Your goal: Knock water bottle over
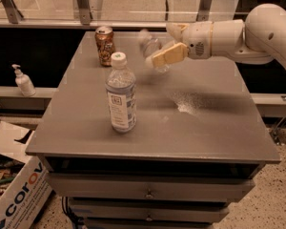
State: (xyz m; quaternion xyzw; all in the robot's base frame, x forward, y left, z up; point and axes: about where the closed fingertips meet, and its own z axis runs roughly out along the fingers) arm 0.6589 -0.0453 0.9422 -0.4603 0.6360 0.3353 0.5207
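Observation:
The water bottle (150,46) is a slim clear bottle at the back middle of the grey table (214,123). It is blurred and leans to the left, its white cap up-left and its base near the gripper's lower finger. My gripper (168,43) reaches in from the right, right beside the bottle. Its tan lower finger (168,56) lies against the bottle's lower right side, and the upper finger (175,30) is spread above it. The gripper holds nothing.
A wider clear bottle (120,93) with a big white cap stands upright at the table's front left. An orange-brown can (105,46) stands at the back left. A soap dispenser (23,80) sits on a ledge to the left, a cardboard box (20,194) on the floor.

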